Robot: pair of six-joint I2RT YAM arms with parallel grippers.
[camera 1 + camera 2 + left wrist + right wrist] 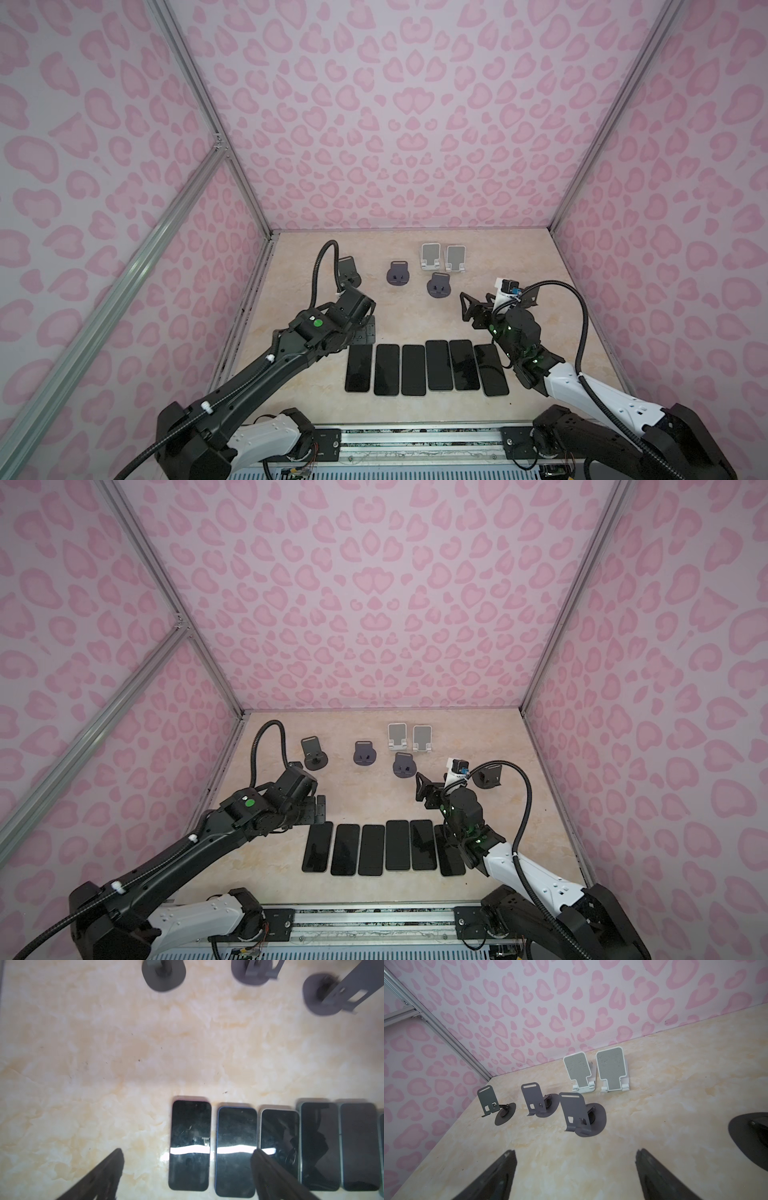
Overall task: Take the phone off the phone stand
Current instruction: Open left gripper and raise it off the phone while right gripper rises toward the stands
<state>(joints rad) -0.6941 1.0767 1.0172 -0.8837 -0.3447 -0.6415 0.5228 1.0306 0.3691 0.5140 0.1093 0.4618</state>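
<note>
Worktop (415, 316): phones (426, 368) laid flat, stands (398, 273) seen empty; left claw (187, 1153), right claw (576, 1153) spread apart, unloaded; task not yet complete.

Walls (395, 124) are covered w/ pink heart-like leopard spots on pale lilac. Tabletop (415, 320) is patterned in cream-beige marble. Phones (413, 370) are shown w/ glossy black screens; a blue-edged phone (235, 1151) and a silver-edged phone (279, 1132) are noted. Round-base phone stands (577, 1113) are dark grey; 2 folding stands (580, 1072) are white w/ grey-green textured pads. Frame rails (183, 95) are silver. Left arm (257, 374) is black w/ a green dot (318, 322); right arm (590, 386) is white & black.
</note>
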